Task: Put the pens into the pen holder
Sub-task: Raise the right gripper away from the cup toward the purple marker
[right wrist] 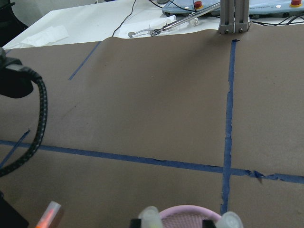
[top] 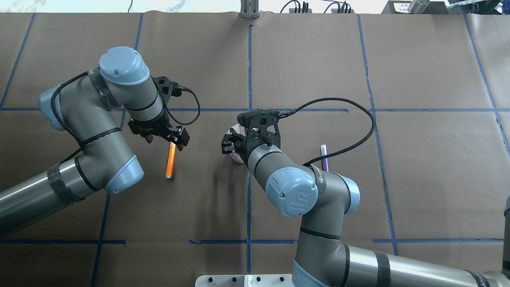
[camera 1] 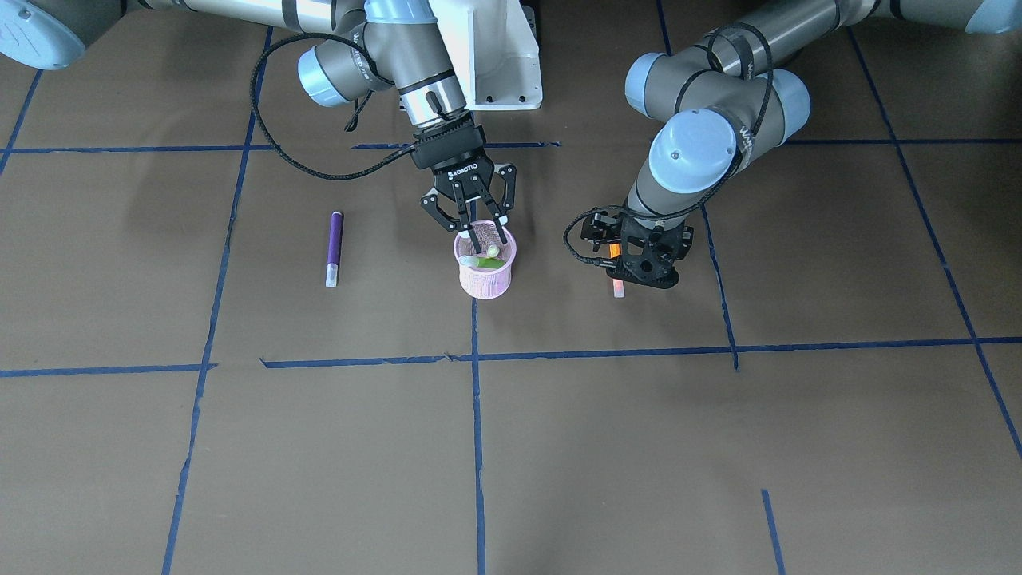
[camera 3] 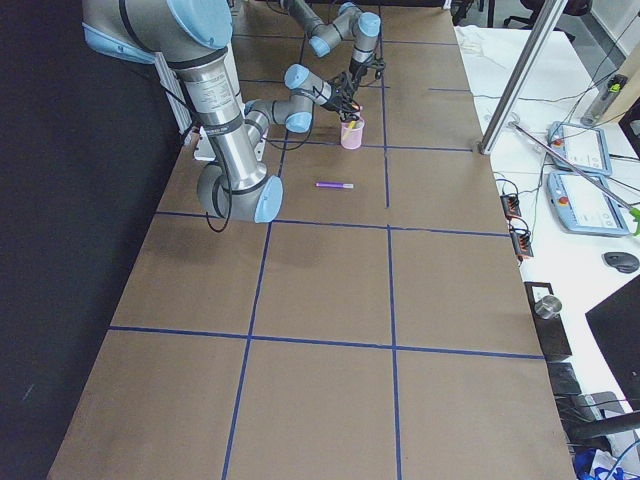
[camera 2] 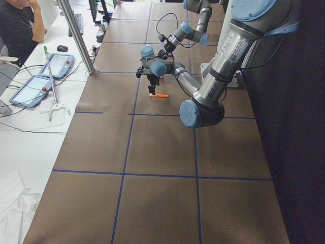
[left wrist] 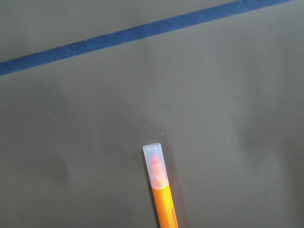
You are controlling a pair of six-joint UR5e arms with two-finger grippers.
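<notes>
While the green pen [camera 1: 489, 261] leans tilted inside the pen holder [camera 1: 487, 283], its pale end up near the rim, and a yellow pen is in there too, two more pens lie flat on the bench [camera 1: 319, 447]. The purple pen [camera 1: 334, 247] rests well apart from the holder, on the robot's right of it. Its long axis runs outward from the robot, pale end farthest away. The orange pen [camera 1: 615, 251] lies on the holder's other side, roughly parallel, its pale cap also pointing away from the robot.

The right arm [camera 1: 415, 56] slants down from the base. The right gripper [camera 1: 489, 237] has its tips at the holder's mouth, fingers parted and gripping nothing. The left arm [camera 1: 695, 152] is folded at the elbow with its wrist pointing straight down, and the left gripper [camera 1: 635, 267] is low over the orange pen. Its fingers are spread wide.
</notes>
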